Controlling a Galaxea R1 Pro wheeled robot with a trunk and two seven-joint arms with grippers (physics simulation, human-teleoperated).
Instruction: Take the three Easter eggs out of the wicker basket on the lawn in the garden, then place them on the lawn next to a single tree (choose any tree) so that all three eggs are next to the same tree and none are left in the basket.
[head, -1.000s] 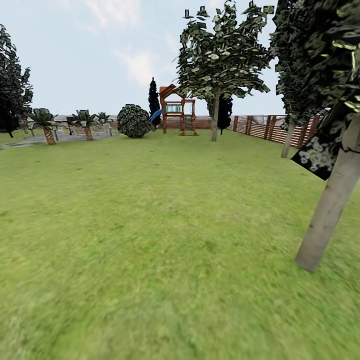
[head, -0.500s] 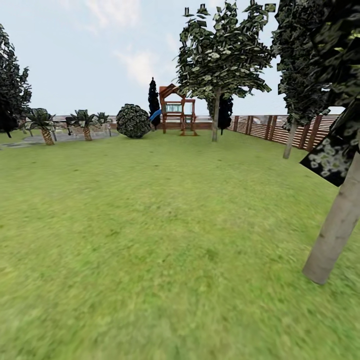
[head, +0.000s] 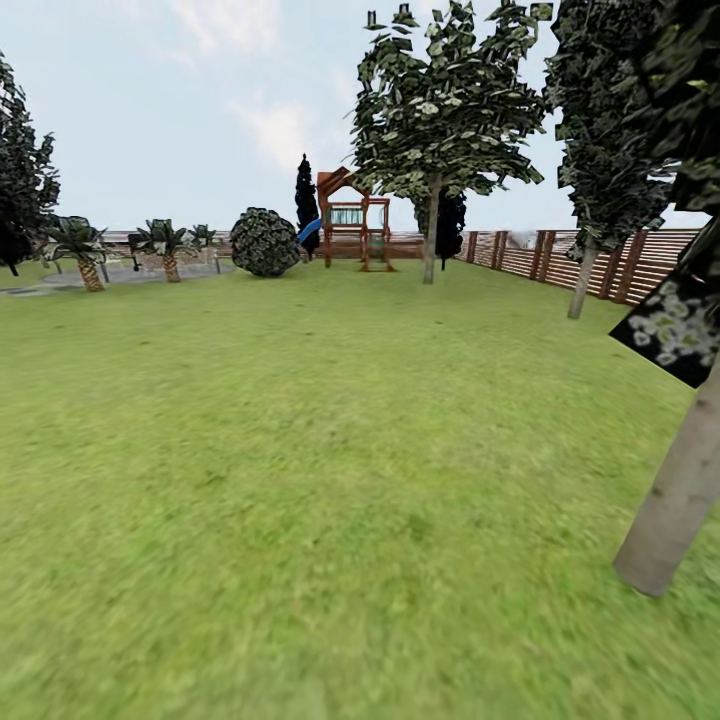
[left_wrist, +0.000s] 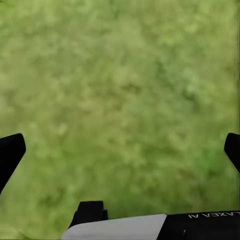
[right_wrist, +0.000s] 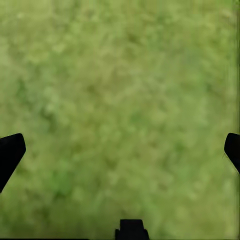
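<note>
View rolled forward, near tree (head: 672, 505) lower right, both grippers (left_wrist: 120, 150) (right_wrist: 120, 150) spread wide, empty, above lawn (head: 300, 450)

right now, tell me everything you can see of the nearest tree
The nearest tree stands at the right edge of the head view. Its trunk is bare, straight and pale grey-beige, leaning so that it rises toward the upper right, with its base planted in the lawn. Dark blocky leaves mottled green-white hang above it, cut off by the picture's edge. Only grass touches the base; nothing lies beside it.
</note>
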